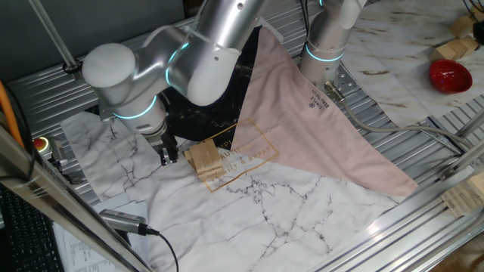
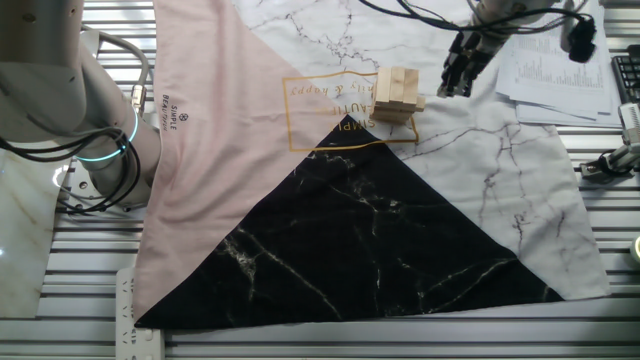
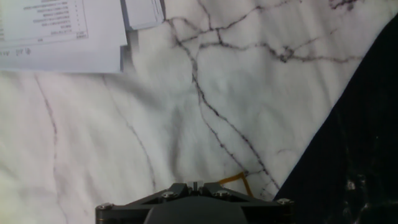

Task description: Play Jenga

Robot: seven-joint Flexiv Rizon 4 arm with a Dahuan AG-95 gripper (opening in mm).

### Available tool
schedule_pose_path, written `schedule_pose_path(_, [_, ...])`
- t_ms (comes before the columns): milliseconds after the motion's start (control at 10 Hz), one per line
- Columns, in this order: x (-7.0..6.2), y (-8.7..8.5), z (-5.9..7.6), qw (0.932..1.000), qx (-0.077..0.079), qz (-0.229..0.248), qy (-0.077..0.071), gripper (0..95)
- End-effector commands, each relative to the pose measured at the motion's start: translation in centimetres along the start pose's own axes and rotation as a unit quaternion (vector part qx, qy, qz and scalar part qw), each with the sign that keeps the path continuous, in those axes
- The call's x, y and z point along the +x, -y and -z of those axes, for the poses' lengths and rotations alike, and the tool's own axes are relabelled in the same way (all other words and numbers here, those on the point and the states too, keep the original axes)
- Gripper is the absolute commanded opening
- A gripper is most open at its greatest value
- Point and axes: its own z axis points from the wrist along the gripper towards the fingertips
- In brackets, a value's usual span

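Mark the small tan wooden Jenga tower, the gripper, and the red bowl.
Small tan wooden Jenga tower (image 1: 204, 159): one fixed view, its side face.
Gripper (image 2: 459, 73): the other fixed view, between its fingertips.
Red bowl (image 1: 450, 75): one fixed view, its outer wall.

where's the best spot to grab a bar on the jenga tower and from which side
Probably the bar end jutting from the Jenga tower on the side facing the end effector. It sticks out past the layers, giving the fingers two flat faces to pinch. Come in level from the end effector's side, along the bar's length, so it slides out without tipping the small stack. The end effector is beside the tower, not touching.
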Motion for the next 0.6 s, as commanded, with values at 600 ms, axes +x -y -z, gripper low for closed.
schedule_pose_path(600, [0.18, 0.57, -0.09, 0.9999, -0.001, 0.007, 0.011, 0.0])
